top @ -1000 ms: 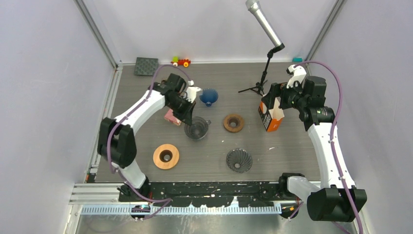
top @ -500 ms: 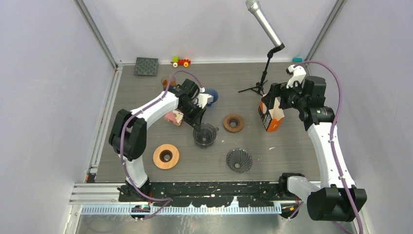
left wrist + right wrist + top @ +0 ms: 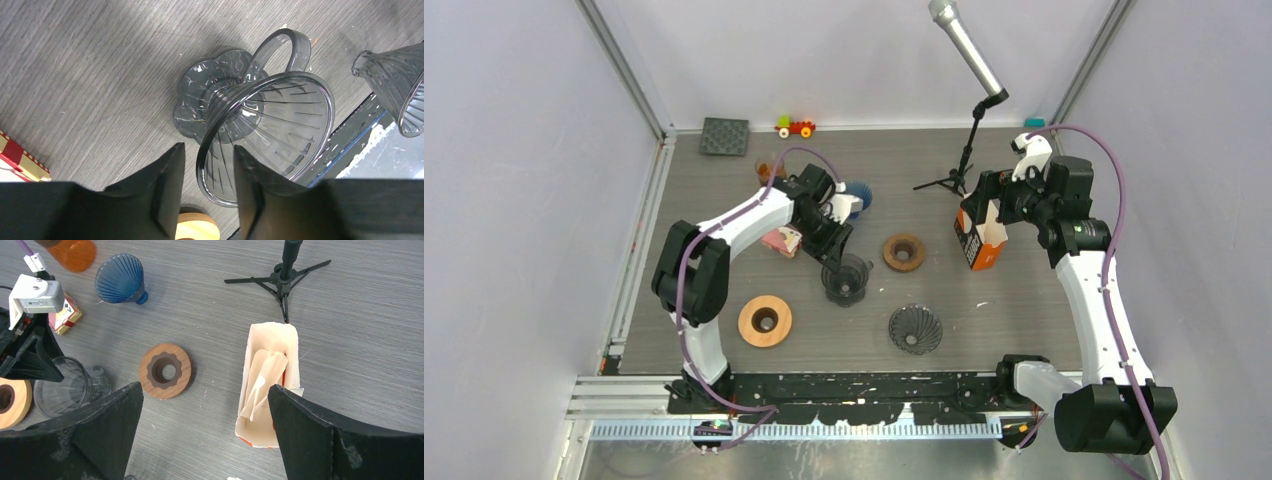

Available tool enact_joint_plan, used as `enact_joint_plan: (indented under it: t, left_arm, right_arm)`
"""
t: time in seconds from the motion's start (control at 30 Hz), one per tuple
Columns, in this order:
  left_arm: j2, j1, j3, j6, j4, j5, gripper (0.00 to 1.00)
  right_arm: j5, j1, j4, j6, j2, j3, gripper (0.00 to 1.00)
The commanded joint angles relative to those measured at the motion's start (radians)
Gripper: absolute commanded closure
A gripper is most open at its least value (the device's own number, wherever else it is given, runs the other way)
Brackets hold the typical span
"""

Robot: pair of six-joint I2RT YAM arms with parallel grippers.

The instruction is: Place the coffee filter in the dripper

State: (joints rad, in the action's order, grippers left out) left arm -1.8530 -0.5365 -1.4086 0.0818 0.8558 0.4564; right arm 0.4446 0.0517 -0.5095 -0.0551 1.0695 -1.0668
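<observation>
A clear grey glass dripper (image 3: 845, 277) (image 3: 265, 135) with a handle stands upright on the table, mid-left. My left gripper (image 3: 836, 252) (image 3: 207, 150) straddles its rim, jaws open, with a gap on both sides of the glass. Cream paper coffee filters (image 3: 262, 380) stick up inside an open orange-and-white box (image 3: 979, 240) (image 3: 270, 335) at the right. My right gripper (image 3: 999, 210) (image 3: 205, 386) hovers above that box, jaws wide open and nothing between them.
A blue dripper (image 3: 854, 197) and a pink box (image 3: 779, 241) sit behind the left gripper. Also on the table are a dark wooden ring (image 3: 904, 252), a light wooden ring (image 3: 765, 321), a dark ribbed dripper (image 3: 915, 329) and a microphone stand (image 3: 969, 150).
My left gripper carried the clear dripper toward the near right, set it on the table, and its jaws have parted from the rim. The right arm has not moved.
</observation>
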Motion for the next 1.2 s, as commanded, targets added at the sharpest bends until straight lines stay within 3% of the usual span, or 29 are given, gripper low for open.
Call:
enact_joint_plan:
  t: [0.0, 0.27, 0.47, 0.57, 0.7, 1.17]
  left_arm:
    - [0.045, -0.005, -0.036, 0.002, -0.010, -0.008, 0.52]
    - [0.244, 0.011, 0.009, 0.119, 0.032, -0.211, 0.27]
    - [0.502, 0.154, 0.203, 0.294, 0.092, -0.246, 0.12]
    - [0.590, 0.242, 0.317, 0.411, 0.108, -0.262, 0.11]
    - [0.637, 0.279, 0.453, 0.527, 0.087, -0.303, 0.12]
    - [0.487, 0.277, 0.553, 0.562, 0.014, -0.264, 0.20]
  right_arm:
    - [0.016, -0.004, 0.008, -0.018, 0.001, -0.021, 0.00]
    - [0.021, -0.004, 0.003, -0.023, 0.000, -0.022, 0.00]
    - [0.026, -0.004, -0.004, -0.038, 0.008, -0.026, 0.00]
    - [0.035, -0.003, -0.011, -0.042, 0.019, -0.031, 0.00]
    - [0.039, -0.004, -0.019, -0.048, 0.035, -0.034, 0.00]
    - [0.042, -0.004, -0.034, -0.054, 0.049, -0.040, 0.00]
